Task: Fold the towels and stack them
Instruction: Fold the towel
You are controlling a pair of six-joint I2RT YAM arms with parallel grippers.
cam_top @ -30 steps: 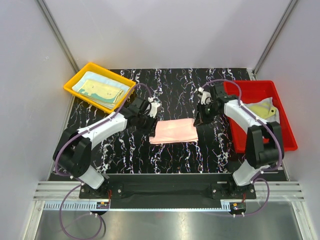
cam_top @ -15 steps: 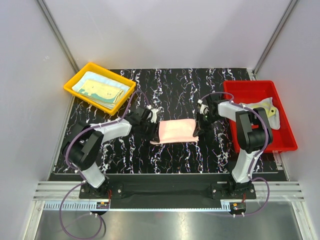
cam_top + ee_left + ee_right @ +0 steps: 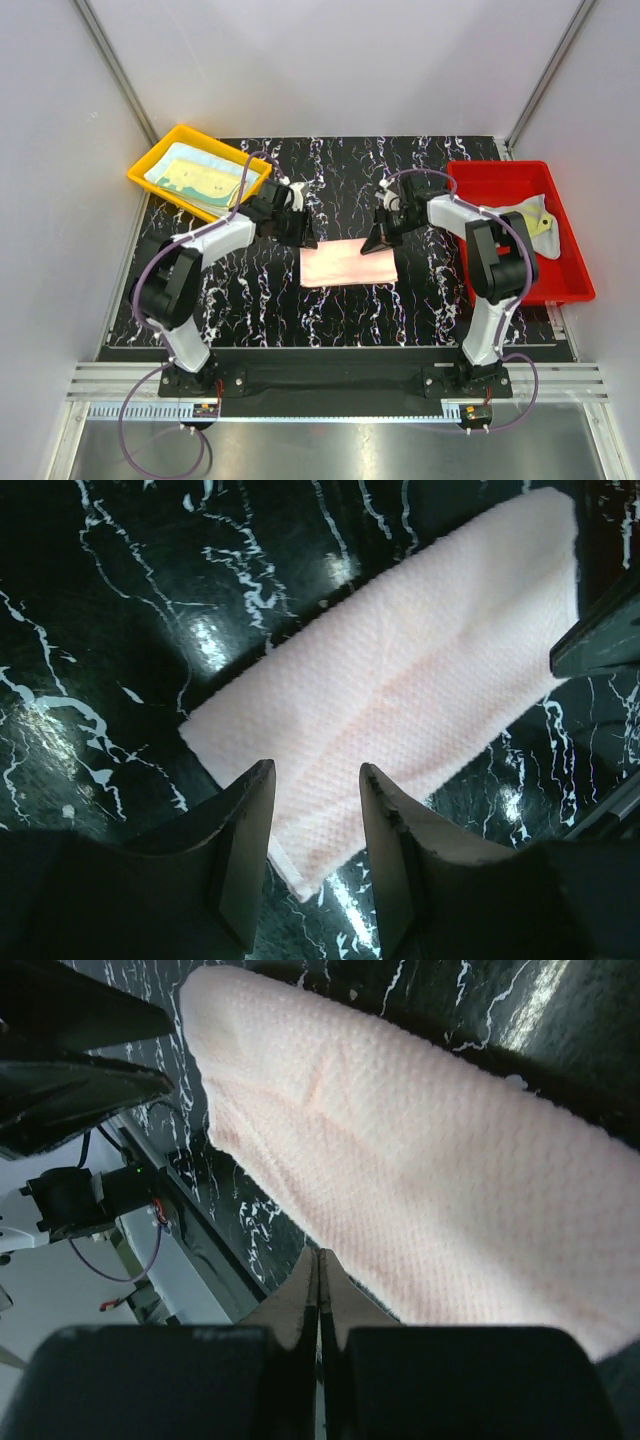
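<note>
One towel [image 3: 348, 264], edges flat on table [image 3: 350, 170].

Pink towel [image 3: 348, 263] folded flat at centre, teal-patched towel [image 3: 205, 179] far left, pale yellow towel [image 3: 524, 217] right

Left silver-grey tubular arm [image 3: 215, 243] and matching right arm [image 3: 452, 214]: chunky black joints, thin purple cable [image 3: 121, 432] looping off each. Black bolted bases [image 3: 197, 373] at 6 o'clock. Left gripper [image 3: 315, 855]: matte black tapered plastic fingers [image 3: 243, 850].

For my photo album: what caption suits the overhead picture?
Left claw open, right claw shut, both at a folded pink towel; yellow tray left, red tray right.
</note>
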